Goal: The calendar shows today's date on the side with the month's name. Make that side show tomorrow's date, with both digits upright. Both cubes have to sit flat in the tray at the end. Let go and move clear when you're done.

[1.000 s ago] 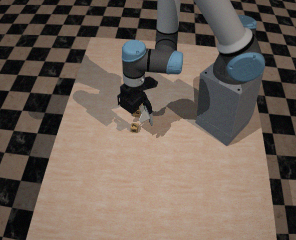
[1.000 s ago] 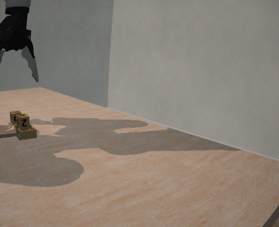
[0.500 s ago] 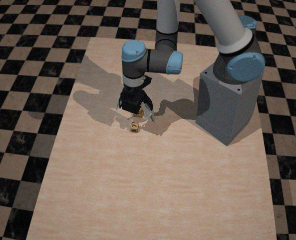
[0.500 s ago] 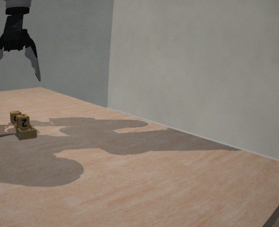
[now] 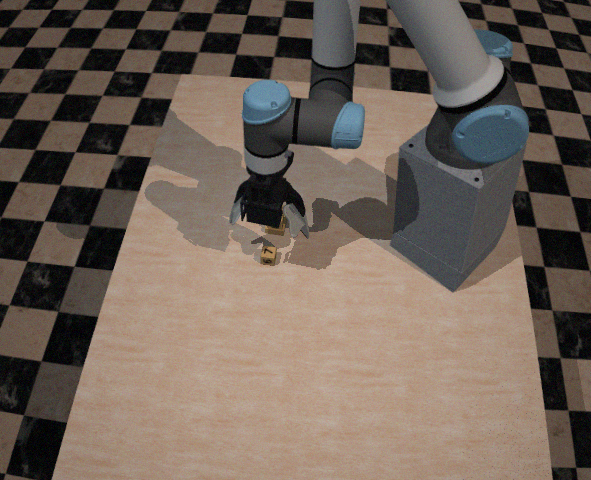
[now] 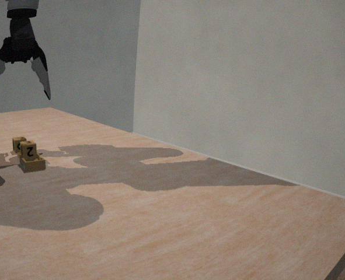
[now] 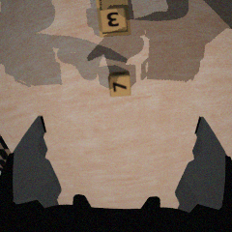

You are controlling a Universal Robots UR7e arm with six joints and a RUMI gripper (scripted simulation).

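A small wooden tray (image 6: pixel 32 163) stands on the table and holds one cube (image 6: pixel 28 150). That cube shows a 2 on its side in the exterior view and a 3 on top in the wrist view (image 7: pixel 114 20). A second cube (image 5: pixel 268 254) lies loose on the table beside the tray, with a 7 on top; it also shows in the wrist view (image 7: pixel 119 84) and in the exterior view (image 6: pixel 17 143). My gripper (image 5: pixel 268 224) (image 6: pixel 17 97) is open and empty. It hangs well above the table, and both cubes lie ahead of the fingers. The gripper hides most of the tray in the top view.
The robot's grey base block (image 5: pixel 453 211) stands on the table to the right of the cubes. Grey walls (image 6: pixel 241 84) rise behind the table's far edge. The arm casts broad shadows over the table around the tray.
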